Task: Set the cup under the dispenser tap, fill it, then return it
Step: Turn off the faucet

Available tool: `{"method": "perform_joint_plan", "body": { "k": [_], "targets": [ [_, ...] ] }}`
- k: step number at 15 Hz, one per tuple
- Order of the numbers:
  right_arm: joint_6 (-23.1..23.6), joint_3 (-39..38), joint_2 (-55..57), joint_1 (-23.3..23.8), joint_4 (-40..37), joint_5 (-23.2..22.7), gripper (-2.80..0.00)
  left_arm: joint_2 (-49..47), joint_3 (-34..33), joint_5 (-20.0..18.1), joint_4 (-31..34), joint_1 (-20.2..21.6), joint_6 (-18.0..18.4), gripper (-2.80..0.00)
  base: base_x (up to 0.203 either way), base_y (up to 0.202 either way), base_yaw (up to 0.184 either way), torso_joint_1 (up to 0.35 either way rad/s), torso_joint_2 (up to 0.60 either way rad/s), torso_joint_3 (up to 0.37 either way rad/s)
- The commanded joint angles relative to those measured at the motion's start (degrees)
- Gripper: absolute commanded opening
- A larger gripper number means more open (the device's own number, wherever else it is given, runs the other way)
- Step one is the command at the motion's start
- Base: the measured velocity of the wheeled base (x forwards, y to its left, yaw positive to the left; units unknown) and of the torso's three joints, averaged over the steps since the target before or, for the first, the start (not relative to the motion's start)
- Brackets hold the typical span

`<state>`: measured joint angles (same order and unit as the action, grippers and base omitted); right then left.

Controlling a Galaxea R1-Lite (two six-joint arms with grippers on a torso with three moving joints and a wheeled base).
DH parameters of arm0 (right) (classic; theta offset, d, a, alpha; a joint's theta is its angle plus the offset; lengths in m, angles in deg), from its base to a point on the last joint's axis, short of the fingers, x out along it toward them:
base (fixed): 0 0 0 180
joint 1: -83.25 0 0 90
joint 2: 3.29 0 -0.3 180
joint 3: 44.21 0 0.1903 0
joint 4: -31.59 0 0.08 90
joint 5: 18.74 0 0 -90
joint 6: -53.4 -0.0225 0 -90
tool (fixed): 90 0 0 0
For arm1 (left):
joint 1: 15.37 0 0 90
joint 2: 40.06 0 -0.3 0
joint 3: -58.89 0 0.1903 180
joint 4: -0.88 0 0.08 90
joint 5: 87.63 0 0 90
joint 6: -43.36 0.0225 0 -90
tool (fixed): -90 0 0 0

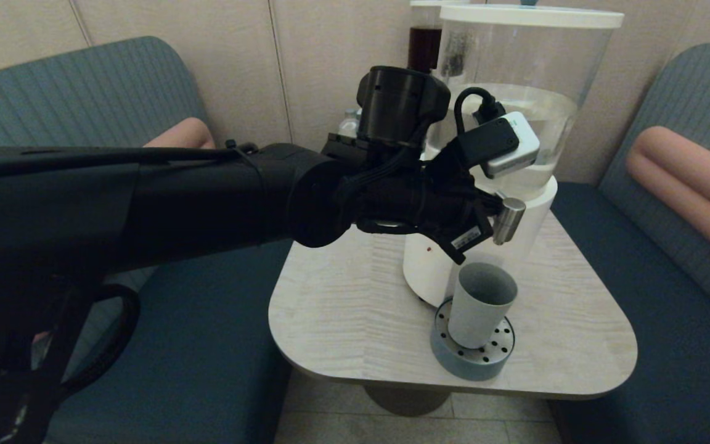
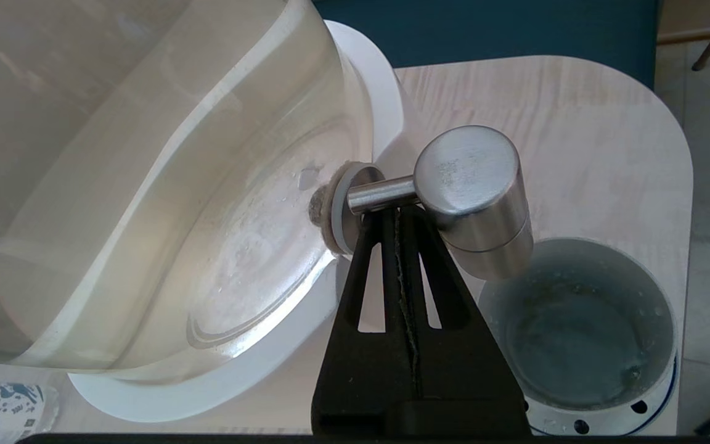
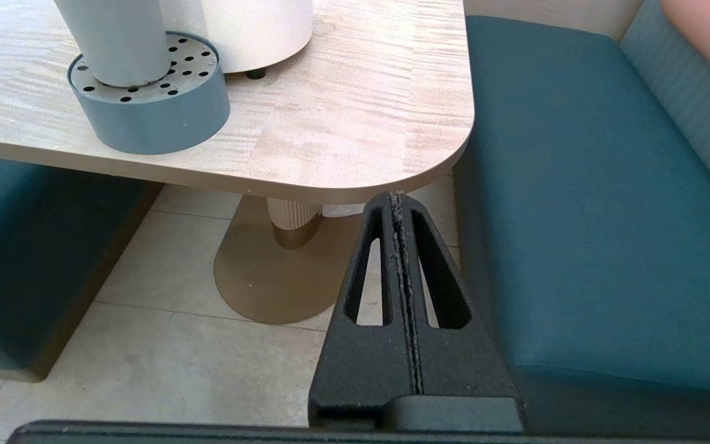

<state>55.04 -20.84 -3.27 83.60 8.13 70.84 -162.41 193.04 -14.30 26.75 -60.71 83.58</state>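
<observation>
The grey-blue cup (image 1: 481, 303) is stood upright on a perforated round tray (image 1: 472, 357), directly beneath the brushed-steel dispenser tap (image 1: 508, 220); water is seen inside it.

From my head camera, my black left arm (image 1: 207, 191) blocks the left gripper's fingers and part of the big clear-tank dispenser's white base (image 1: 420, 271). The narrower dark-liquid dispenser (image 1: 424, 46) is mostly hidden behind it. The grey-blue tapered cup (image 3: 118, 37) is cropped at the top in the right wrist camera.
</observation>
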Motion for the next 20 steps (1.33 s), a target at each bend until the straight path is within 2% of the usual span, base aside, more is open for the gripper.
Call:
{"method": "perform_joint_plan", "body": {
  "k": [1, 11, 20],
  "targets": [
    [0.02, -0.09, -0.02, 0.0, 0.01, -0.02, -2.8, -0.07, 0.05, -0.38, -0.38, -0.01, 0.21, -2.8, 0.0, 0.0, 0.0, 0.0, 0.0, 0.0],
    [0.02, -0.09, -0.02, 0.0, 0.01, -0.02, -2.8, -0.61, -0.03, -2.94, -5.64, -1.49, 0.21, -2.8, 0.0, 0.0, 0.0, 0.0, 0.0, 0.0],
    [0.02, -0.09, 0.06, 0.0, 0.01, -0.02, -2.8, 0.11, -3.06, -3.04, -5.84, -1.43, 0.36, -2.8, 0.0, 0.0, 0.0, 0.0, 0.0, 0.0]
  ]
}}
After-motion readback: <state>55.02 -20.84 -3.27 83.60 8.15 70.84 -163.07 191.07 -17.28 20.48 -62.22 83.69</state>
